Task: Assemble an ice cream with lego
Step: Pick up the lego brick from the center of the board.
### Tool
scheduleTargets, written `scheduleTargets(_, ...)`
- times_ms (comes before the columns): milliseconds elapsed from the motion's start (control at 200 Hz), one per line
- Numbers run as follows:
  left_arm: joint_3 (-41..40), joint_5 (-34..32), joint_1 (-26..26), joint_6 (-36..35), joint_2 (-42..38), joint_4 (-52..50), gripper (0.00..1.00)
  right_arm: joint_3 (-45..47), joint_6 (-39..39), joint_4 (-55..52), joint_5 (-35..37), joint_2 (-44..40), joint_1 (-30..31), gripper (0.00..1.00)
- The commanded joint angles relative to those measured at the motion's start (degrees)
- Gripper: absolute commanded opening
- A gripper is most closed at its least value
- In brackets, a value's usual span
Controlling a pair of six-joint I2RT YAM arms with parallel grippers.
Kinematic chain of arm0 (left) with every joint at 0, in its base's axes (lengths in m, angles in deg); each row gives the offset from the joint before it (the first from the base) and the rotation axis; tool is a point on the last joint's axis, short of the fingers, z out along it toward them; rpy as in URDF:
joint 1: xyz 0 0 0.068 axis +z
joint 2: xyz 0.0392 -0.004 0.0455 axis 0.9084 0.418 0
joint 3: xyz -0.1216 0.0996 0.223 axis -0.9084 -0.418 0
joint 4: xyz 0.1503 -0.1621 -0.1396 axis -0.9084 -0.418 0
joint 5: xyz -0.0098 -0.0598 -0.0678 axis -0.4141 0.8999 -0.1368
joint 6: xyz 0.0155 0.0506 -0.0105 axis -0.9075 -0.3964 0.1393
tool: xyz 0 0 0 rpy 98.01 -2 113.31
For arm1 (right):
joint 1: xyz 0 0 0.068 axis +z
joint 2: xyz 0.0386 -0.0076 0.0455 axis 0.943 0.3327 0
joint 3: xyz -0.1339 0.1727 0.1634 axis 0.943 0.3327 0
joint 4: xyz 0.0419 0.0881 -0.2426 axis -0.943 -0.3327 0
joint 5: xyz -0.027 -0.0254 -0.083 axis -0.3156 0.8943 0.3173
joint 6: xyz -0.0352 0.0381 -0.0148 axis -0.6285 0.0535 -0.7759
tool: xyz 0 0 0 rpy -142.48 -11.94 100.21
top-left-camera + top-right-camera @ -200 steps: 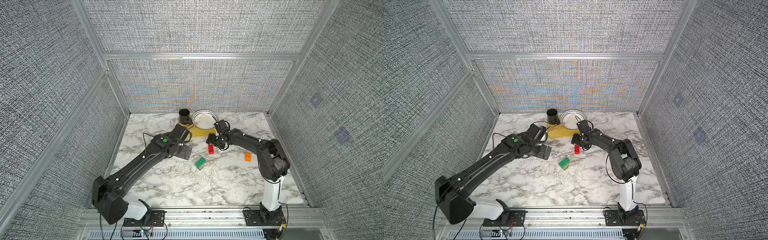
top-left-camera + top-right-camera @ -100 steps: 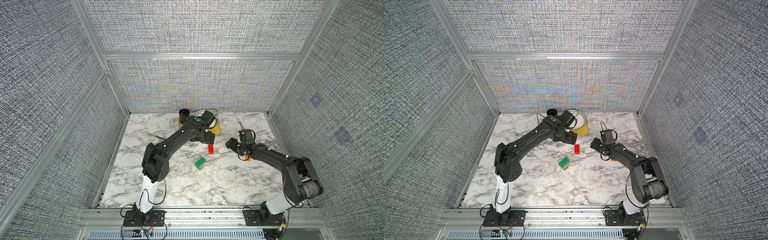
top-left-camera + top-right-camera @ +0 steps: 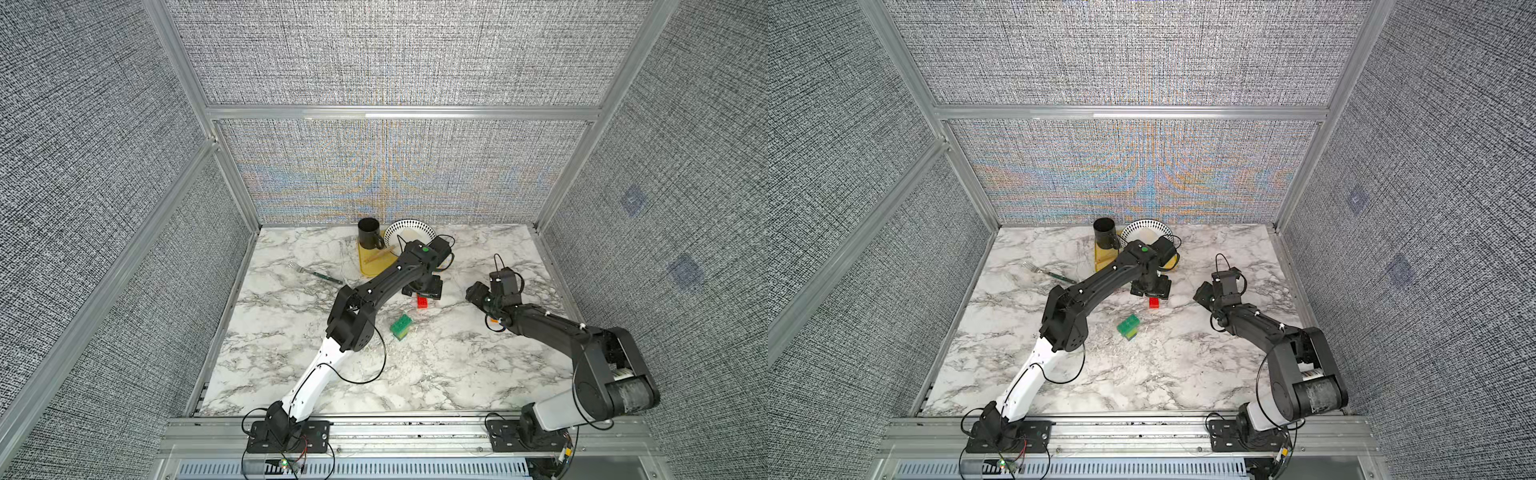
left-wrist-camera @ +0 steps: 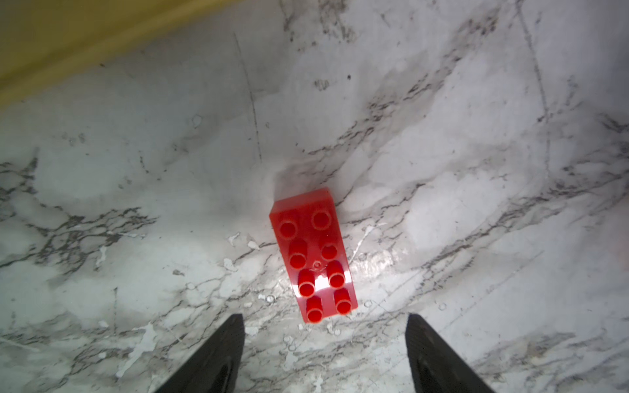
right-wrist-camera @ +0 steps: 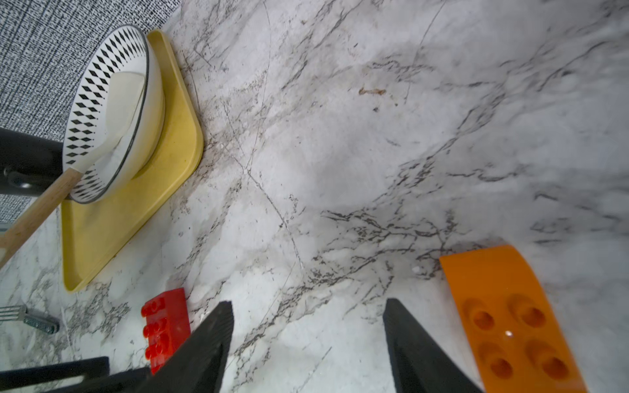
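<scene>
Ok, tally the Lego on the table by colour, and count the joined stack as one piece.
Red brick: 1
Orange brick: 1
Green stack, dark green on lime-green: 1
Total: 3

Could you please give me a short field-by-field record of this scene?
Left tool: open, empty, poised over long red studded plastic brick
Right tool: open, empty; rounded orange plastic brick lies beside it
Partial stack: dark green studded brick atop lime-green brick, apart on marble table
Assembly: red and orange bricks not yet attached
</scene>
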Motion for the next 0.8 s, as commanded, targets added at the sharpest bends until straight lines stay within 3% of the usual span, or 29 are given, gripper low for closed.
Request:
scheduleTargets(0, 0.8, -1.1, -0.1, 0.4, 1.3, -1.7, 0.74, -0.1, 0.4, 1.6, 0.2, 0.1, -0.2, 0.71)
scheduleTargets(140, 1.3, -1.0, 0.0, 0.1, 2.7, -1.1, 0.66, -0.5, 0.1, 1.7, -0.6, 0.8, -0.2, 0.71)
scheduleTargets(465, 3.0, -1.3, 0.4, -0.5, 5.1, -0.6, 0.58, -0.9, -0.4, 1.6, -1.2, 1.2, -0.2, 0.71)
scheduleTargets(796, 3.1, -0.4, 0.4, -3.6, 3.1, 1.1, 0.11, -0.5, -1.9, 2.7, -2.3, 0.8, 0.0, 0.70)
